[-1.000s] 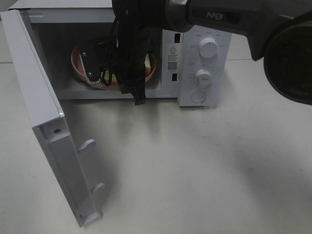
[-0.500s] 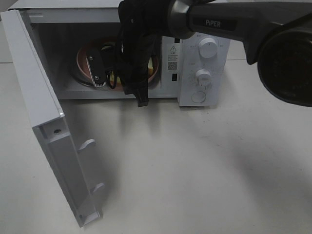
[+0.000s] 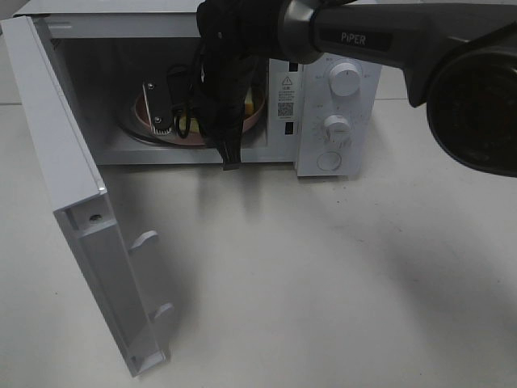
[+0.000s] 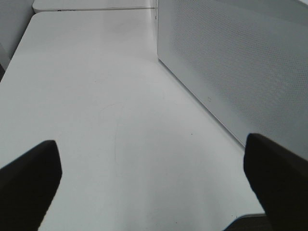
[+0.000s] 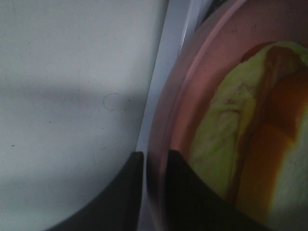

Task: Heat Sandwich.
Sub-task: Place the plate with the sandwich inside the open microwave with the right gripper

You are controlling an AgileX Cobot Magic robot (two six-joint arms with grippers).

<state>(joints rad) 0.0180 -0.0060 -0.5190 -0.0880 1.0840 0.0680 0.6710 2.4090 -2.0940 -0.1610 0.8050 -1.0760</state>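
**White table (image 3: 323, 283), open microwave (image 3: 339, 105), sandwich (image 5: 231, 134) inside**

At the table's far edge we see the microwave with its door (image 3: 73, 186) swung wide. The pink plate (image 5: 192, 86) lies in the cavity, and the sandwich rests on it. Our right jaws stand narrow astride the plate's rim, one finger outside and one inside. Whether they pinch it we cannot tell. Our left jaws gape wide over bare table beside the microwave's perforated wall.
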